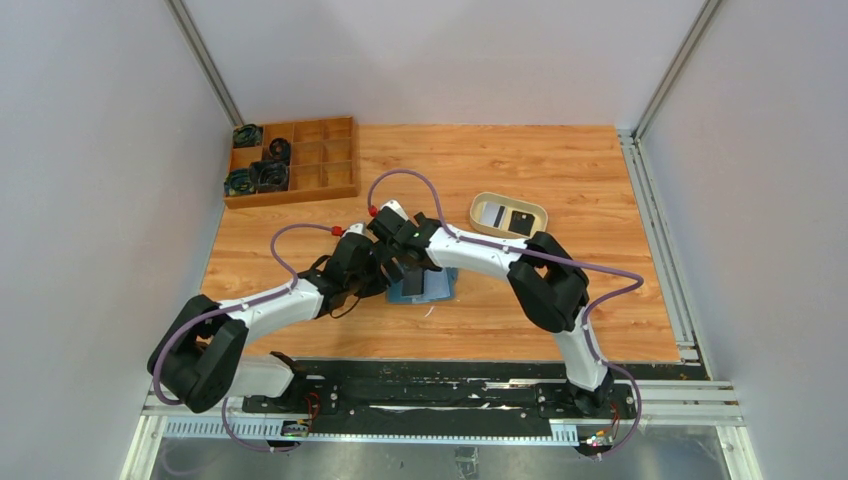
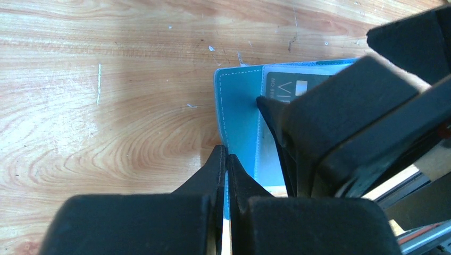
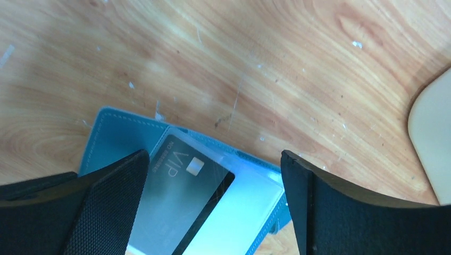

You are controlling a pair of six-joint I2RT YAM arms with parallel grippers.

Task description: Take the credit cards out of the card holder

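**A:** While the left gripper (image 2: pixel 226 159) sits closed with its tips on the card holder (image 1: pixel 422 287), where does the holder lie?

**B:** Open on the table (image 1: pixel 560 180), at about eight o'clock from the cream tray (image 1: pixel 508 196). The right gripper (image 3: pixel 214 159) hangs over it, jaws spread wide and holding nothing.

**A:** How will it handle?

**B:** The holder looks soft and light, so it will likely drag. The dark card (image 3: pixel 186 191) is thin, stiff and probably slick in its clear sleeve (image 3: pixel 250 207). Pinch the card's corner at three o'clock.
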